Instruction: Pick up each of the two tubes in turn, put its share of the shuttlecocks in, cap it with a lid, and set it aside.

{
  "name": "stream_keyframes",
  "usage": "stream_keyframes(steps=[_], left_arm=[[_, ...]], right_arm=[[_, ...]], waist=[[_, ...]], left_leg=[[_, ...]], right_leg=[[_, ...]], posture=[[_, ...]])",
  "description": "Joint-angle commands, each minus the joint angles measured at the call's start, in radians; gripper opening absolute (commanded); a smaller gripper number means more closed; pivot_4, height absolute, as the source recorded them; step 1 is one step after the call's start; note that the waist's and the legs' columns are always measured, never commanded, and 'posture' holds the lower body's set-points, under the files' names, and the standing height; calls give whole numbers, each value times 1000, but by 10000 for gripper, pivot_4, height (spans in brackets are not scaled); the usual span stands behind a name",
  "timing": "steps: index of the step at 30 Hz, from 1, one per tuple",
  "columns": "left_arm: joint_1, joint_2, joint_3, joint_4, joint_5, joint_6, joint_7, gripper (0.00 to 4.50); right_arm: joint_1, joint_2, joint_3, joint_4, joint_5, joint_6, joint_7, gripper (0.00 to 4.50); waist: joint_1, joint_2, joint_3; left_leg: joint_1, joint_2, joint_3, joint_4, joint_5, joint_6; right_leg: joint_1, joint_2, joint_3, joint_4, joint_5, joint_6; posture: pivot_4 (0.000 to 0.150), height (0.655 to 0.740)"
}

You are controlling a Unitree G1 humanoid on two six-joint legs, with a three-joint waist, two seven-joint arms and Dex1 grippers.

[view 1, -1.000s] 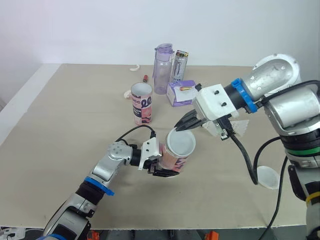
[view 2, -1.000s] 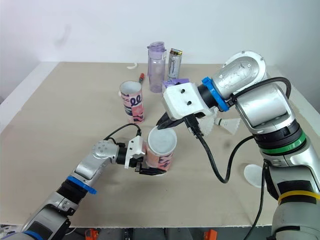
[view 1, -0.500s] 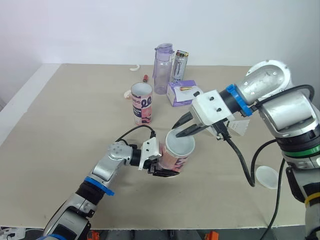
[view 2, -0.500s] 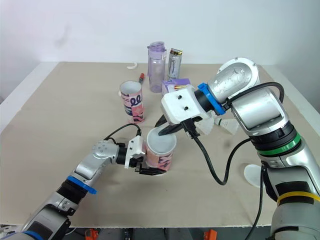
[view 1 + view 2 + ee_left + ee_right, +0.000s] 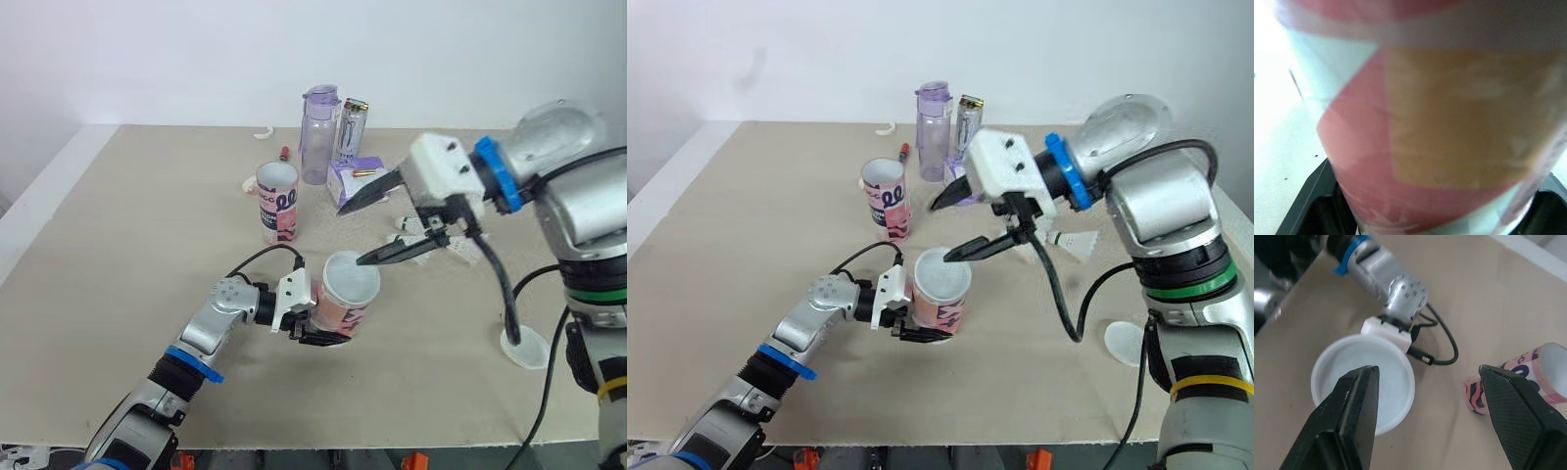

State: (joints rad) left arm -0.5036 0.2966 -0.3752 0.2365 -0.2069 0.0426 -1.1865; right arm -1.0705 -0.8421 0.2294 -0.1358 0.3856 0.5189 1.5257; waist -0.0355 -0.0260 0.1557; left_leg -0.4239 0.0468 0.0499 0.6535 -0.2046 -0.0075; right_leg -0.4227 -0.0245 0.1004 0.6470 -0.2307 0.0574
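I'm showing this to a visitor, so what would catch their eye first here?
The pink tube with a white lid on it, gripped by the left gripper near the middle of the table. Just above it hangs the right gripper, fingers spread wide. Farther back stands a second tube, open at the top.

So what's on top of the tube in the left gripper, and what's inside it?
A white lid covers the mouth of the tube held by the left gripper; the open right gripper hangs above it. The lid hides whatever is inside.
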Motion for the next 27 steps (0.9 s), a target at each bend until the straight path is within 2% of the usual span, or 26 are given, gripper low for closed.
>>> stream_keyframes(steps=[1, 3, 5, 9, 27], left_arm=[[24, 30, -1, 71, 56, 37, 37, 33102], [23, 29, -2, 72, 57, 36, 37, 33102], [22, 27, -3, 73, 57, 36, 38, 33102], [23, 29, -3, 72, 57, 34, 37, 33102], [37, 29, -3, 62, 63, 34, 49, 33102]], right_arm=[[-13, -2, -46, -54, 54, 73, -22, 32813], [3, -1, -44, -85, 80, 127, -38, 27034], [26, -12, -34, -114, 100, 174, -47, 17270], [68, -39, -6, -125, 70, 179, -53, 568], [93, -2, 148, -83, -68, 112, -56, 568]], waist=[[0, 0, 0], [0, 0, 0], [0, 0, 0], [0, -2, 0], [0, -3, -1]], left_leg=[[0, 0, 0, 0, 0, 0], [0, 0, 0, 0, 0, 0], [0, 0, 0, 0, 0, 0], [0, 0, 0, 0, 0, 0], [0, 0, 0, 0, 0, 0]], right_leg=[[0, 0, 0, 0, 0, 0], [0, 0, 0, 0, 0, 0], [0, 0, 0, 0, 0, 0], [0, 0, 0, 0, 0, 0], [-1, 0, -1, 0, 0, 0]], posture=[[1500, 7400], [1500, 7400], [1500, 7400], [1500, 7400], [1500, 7400]])
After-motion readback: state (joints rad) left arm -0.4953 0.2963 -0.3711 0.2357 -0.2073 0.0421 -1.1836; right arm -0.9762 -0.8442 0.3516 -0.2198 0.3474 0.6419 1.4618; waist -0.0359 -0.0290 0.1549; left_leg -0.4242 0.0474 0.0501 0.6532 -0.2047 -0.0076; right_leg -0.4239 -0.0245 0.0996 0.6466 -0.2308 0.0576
